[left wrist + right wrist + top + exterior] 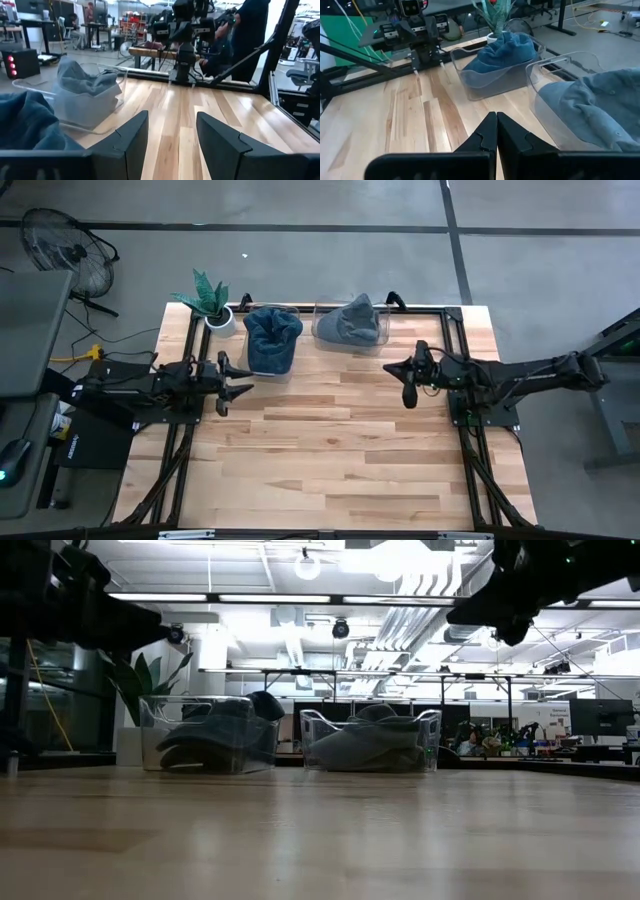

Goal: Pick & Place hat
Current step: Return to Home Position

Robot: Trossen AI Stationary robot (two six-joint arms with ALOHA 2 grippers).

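Closest in are the fingers of the left gripper (172, 119), spread apart with nothing between them, hanging over the left part of the table (350, 465). The right gripper (496, 120) hangs over the right part, fingers pressed together and empty. Both hats are already stowed along the far edge. The blue cap (272, 340) sits in the left bin (485, 82), just right of and beyond the left gripper, which is the nearer arm to it. The gray cap (350, 320) fills the right bin (545, 75), left of and beyond the right gripper, with more bare wood between them. From above, the blue cap's long axis runs near to far, the gray one's left to right — both are too crumpled for me to say which way a brim points. With nothing left loose on the wood, I'd judge the coming move is simply drawing each arm away from its bin — the left has less room to spare.
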